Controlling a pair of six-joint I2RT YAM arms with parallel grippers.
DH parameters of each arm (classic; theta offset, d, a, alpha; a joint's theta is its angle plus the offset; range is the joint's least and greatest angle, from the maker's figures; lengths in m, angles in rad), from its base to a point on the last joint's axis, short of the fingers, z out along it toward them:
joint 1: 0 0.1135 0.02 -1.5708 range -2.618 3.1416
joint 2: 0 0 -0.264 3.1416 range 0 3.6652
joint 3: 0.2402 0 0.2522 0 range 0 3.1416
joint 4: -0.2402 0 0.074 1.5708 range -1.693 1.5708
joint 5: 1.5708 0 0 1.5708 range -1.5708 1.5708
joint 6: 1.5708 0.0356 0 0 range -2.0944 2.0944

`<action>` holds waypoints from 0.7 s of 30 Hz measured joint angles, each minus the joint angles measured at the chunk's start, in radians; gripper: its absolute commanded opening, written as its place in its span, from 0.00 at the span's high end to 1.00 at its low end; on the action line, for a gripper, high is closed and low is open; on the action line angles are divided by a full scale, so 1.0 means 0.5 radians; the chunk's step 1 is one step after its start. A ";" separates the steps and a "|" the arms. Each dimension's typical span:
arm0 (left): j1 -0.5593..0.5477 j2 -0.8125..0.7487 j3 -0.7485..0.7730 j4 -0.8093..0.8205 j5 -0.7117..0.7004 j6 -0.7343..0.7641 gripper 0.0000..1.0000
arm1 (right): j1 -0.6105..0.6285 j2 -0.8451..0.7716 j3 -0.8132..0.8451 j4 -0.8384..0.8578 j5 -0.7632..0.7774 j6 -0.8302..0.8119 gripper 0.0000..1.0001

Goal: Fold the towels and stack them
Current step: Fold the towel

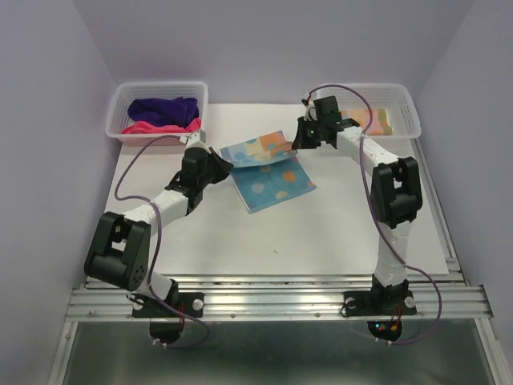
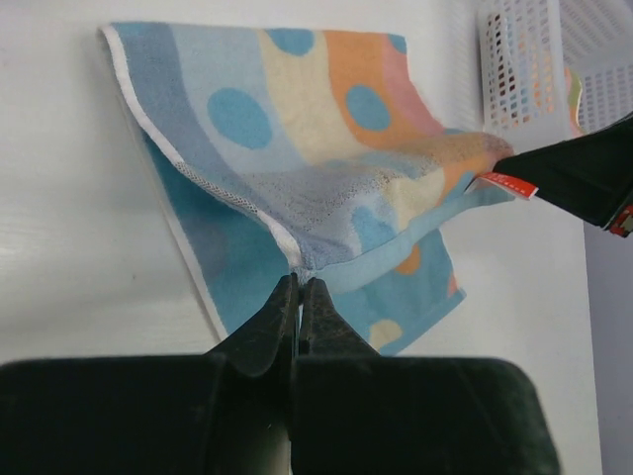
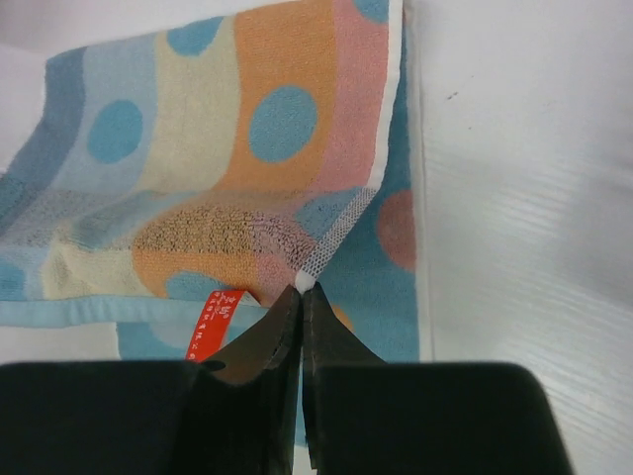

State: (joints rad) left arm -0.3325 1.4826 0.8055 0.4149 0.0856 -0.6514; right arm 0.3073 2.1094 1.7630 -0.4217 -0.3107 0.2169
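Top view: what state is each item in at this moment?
Spotted towel: partly folded, one edge lifted off the table.
Left end effector: shut on one lifted corner.
Right end effector: shut on the other lifted corner.
Purple towel: crumpled in the left basket.
Pink towel: crumpled beside it.
Orange towel: lying flat in the right basket.
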 measured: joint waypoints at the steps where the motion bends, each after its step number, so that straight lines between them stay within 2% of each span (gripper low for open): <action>1: -0.014 -0.015 -0.034 0.002 0.000 -0.016 1.00 | 0.000 -0.014 -0.014 -0.004 0.000 -0.001 0.94; 8: -0.168 -0.089 -0.256 0.014 -0.037 -0.109 1.00 | 0.000 -0.220 -0.240 -0.070 -0.002 -0.020 0.94; 21: -0.278 -0.227 -0.455 0.034 -0.069 -0.229 1.00 | 0.000 -0.293 -0.447 -0.211 0.016 -0.064 0.94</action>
State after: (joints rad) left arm -0.4713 1.3693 0.5781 0.4316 0.0513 -0.7658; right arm 0.3073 1.9629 1.5394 -0.5270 -0.3027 0.1848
